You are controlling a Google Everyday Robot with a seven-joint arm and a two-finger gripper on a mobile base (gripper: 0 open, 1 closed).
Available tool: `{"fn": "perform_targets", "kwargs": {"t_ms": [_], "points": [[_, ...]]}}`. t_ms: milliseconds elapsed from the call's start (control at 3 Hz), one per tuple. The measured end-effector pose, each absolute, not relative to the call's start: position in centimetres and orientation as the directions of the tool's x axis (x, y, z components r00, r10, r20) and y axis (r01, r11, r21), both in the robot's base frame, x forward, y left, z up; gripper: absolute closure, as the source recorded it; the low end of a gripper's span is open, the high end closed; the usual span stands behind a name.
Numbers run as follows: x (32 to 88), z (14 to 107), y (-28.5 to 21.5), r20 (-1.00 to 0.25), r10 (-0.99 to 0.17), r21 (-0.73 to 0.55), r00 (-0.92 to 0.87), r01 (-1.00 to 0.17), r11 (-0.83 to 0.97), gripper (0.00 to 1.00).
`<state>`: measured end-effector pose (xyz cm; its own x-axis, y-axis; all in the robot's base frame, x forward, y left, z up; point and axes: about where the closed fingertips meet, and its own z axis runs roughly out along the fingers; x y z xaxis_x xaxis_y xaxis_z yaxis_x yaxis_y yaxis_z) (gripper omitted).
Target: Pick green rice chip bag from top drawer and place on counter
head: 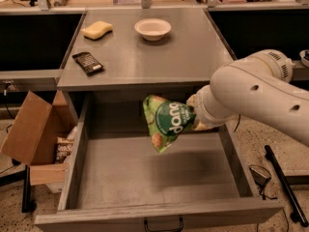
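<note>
Camera view, from the near edge: the top drawer (145,178) stands pulled open, a wide shallow grey box with its bottom bare and a small dark handle (163,224) at 6 o'clock on the front. At the drawer's 9 o'clock an open brown cardboard box (34,129) sits on the floor, just beside the drawer's side.

Over the back half of the drawer the green rice chip bag (166,122) hangs in the air, clear of the bottom and tilted. It is bright glossy green, with a dark green round logo, white lettering running up its face and tan chips pictured at its low corner. The gripper (194,115) is at the bag's 3 o'clock, its fingers pinching that edge, and the thick white arm (256,95) reaches in from the right.

Farther back lies the grey counter (145,62). A black snack bar wrapper (88,63) lies at its 9 o'clock, a yellow sponge (97,29) at 11, and a white bowl (152,29) at 12.
</note>
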<state>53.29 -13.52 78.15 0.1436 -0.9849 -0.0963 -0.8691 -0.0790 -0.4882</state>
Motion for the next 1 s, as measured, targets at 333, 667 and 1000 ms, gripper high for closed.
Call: {"fn": "perform_targets", "kwargs": {"t_ms": [333,667,1000], "points": [[53.5,81.1,-14.4,-0.079,-0.988,-0.545,0.135,-0.836,-0.070,1.00],[53.5,81.1,-14.4,-0.079,-0.988,-0.545,0.135,-0.835,-0.070,1.00],[53.8,82.6,-14.7,-0.102,-0.986,-0.570,0.131,-0.820,-0.050,1.00]]}}
